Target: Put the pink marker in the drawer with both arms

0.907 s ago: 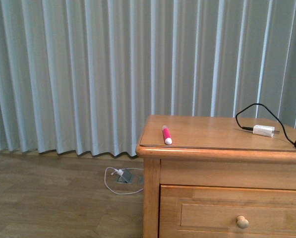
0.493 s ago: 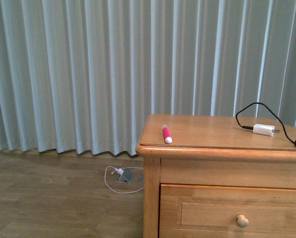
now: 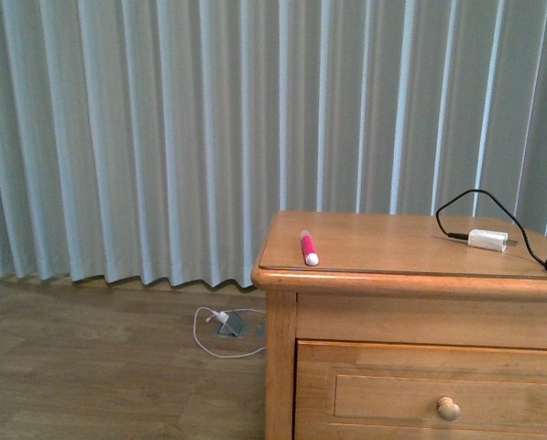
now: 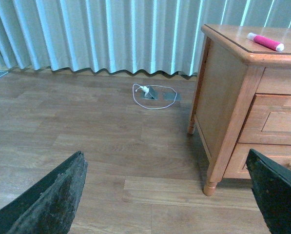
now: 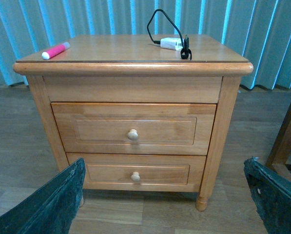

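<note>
The pink marker (image 3: 308,248) lies flat near the left front corner of the nightstand top (image 3: 392,243), white end toward the front; it also shows as the pink marker (image 4: 265,42) and the pink marker (image 5: 55,50). The drawer (image 5: 133,128) is closed, its round knob (image 5: 132,134) facing out; in the front view only part of the drawer (image 3: 438,399) shows. My left gripper (image 4: 167,202) hangs open over the floor, left of the nightstand. My right gripper (image 5: 164,200) is open in front of the nightstand, low. Neither arm appears in the front view.
A white charger plug (image 3: 487,240) with a looped black cable sits at the top's back right. The lower drawer (image 5: 135,173) is closed. A white cord and floor socket (image 3: 225,325) lie by the curtain (image 3: 163,137). Another wooden piece of furniture (image 5: 286,131) stands to the nightstand's right.
</note>
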Controlling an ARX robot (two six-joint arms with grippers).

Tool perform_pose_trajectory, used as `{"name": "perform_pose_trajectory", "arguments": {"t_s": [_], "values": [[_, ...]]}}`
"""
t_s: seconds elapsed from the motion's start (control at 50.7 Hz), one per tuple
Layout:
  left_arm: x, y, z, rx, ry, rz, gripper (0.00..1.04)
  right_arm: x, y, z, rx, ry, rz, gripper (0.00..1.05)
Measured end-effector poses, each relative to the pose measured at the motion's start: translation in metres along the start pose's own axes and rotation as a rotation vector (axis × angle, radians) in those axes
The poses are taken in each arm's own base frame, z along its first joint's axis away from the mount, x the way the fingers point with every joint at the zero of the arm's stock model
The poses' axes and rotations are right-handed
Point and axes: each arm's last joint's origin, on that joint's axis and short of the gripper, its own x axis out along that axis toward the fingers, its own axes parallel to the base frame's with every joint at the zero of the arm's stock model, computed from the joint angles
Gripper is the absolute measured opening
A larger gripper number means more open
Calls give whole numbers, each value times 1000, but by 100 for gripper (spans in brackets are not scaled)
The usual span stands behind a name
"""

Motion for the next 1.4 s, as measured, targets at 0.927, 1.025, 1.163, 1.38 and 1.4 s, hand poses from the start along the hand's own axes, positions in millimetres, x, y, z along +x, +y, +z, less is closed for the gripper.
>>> {"name": "perform_pose_trajectory", "arguments": {"t_s": [0.927, 1.025, 1.163, 1.38, 1.4], "values": [[0, 0, 0, 0, 0, 0, 99, 1, 0, -3, 16, 196, 56, 96], [0, 0, 0, 0, 0, 0, 99, 6, -1, -7, 48, 296, 59, 96], [0, 0, 0, 0, 0, 0, 99, 20, -1, 5, 65, 312, 62, 96], [0, 0, 0, 0, 0, 0, 99, 58, 10, 10, 45, 359, 112, 96], [0, 0, 0, 0, 0, 0, 99, 62, 11, 9, 42, 366, 116, 96]]}}
